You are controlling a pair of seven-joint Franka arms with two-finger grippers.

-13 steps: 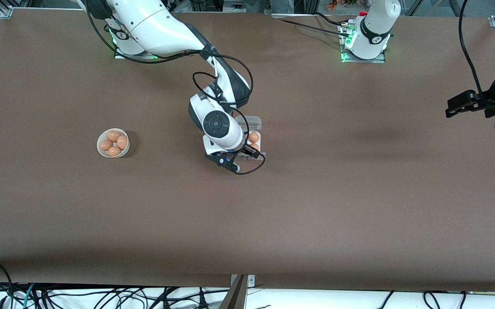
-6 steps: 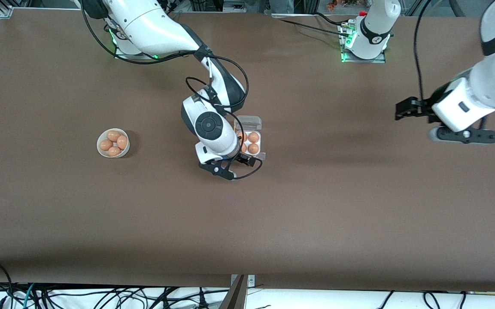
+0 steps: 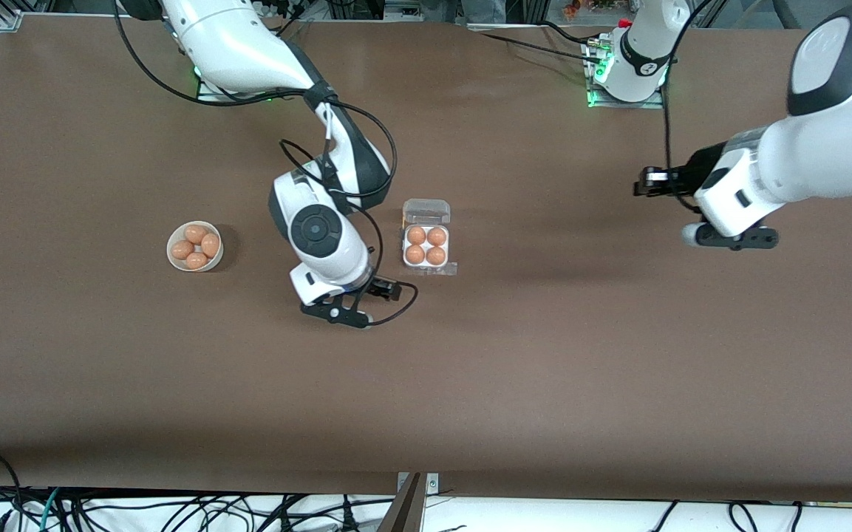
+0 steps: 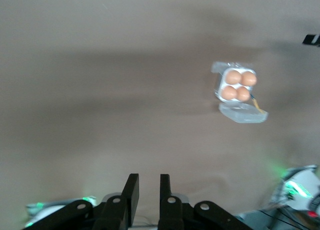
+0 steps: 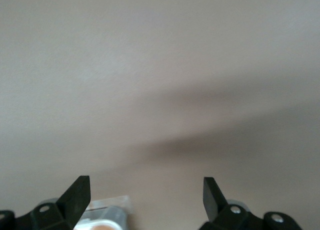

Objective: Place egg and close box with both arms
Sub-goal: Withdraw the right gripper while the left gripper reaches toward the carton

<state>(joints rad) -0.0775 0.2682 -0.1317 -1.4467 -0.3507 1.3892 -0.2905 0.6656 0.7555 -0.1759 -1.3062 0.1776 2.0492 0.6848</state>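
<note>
The box (image 3: pixel 404 247) sits mid-table, a white tray with a brown egg (image 3: pixel 416 236) in every cell. Its clear lid (image 3: pixel 426 210) lies open, farther from the front camera than the tray. My right gripper (image 3: pixel 387 290) hangs open and empty over the table beside the box, toward the right arm's end. In the right wrist view the right gripper (image 5: pixel 146 192) is spread wide, with a corner of the box (image 5: pixel 107 213) at the frame edge. My left gripper (image 3: pixel 643 181) is over bare table toward the left arm's end. The left wrist view shows my left gripper (image 4: pixel 147 182) with a narrow gap, empty, and the box (image 4: pixel 218 88) far off.
A round white bowl (image 3: pixel 195 267) holding several brown eggs stands toward the right arm's end of the table, level with the box. The arm bases stand along the table's farthest edge. Cables hang off the edge nearest the front camera.
My right gripper has drawn back from over the box toward the right arm's end, uncovering the eggs. My left arm has swung in from the table's end toward the box.
</note>
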